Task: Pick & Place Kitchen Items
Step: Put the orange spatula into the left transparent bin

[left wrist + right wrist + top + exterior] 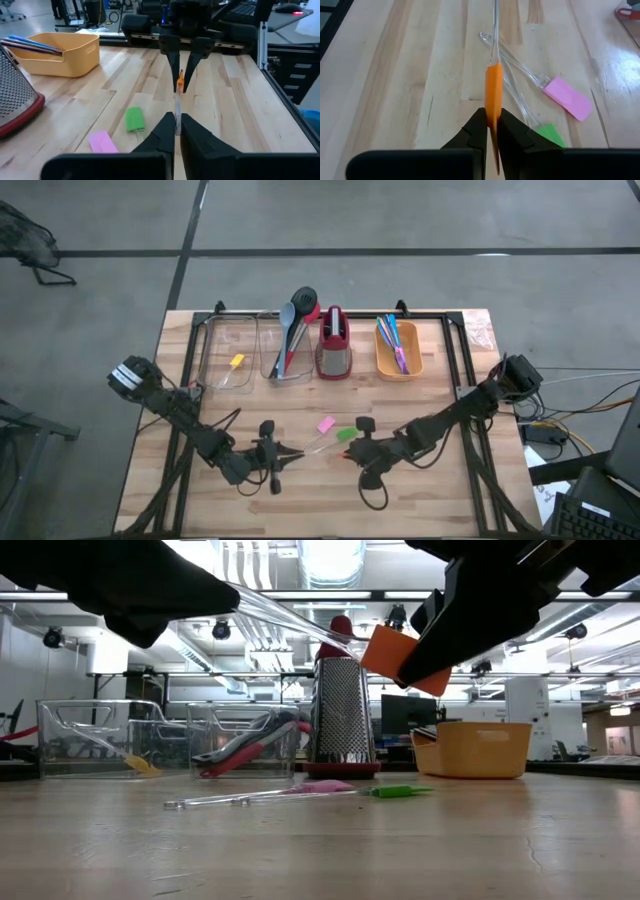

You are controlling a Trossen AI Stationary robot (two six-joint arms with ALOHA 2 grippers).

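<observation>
An orange spatula with a clear handle (300,620) hangs above the table's near middle, between my two grippers. My left gripper (290,452) is shut on its handle and my right gripper (350,452) is shut on its orange blade (395,655). Under them, a pink spatula (326,424) and a green spatula (346,434) lie flat on the wood, their clear handles (512,75) crossing. My left gripper pinches the free end of the clear handle (177,112) between its two fingers. It comes nearly level from the table's left, along the handle. The spatula is lifted clear of the table. My right gripper pinches the orange blade (494,92) by its two flat faces. It slants down from the table's right. The blade stands on edge, lower than the handle end.
Along the far edge stand a clear bin (228,350) with a yellow spatula, a clear bin (290,345) of long spoons, a red-and-grey grater (333,345) and an orange bin (398,352) of thin cutlery. Bare wood lies near the front edge.
</observation>
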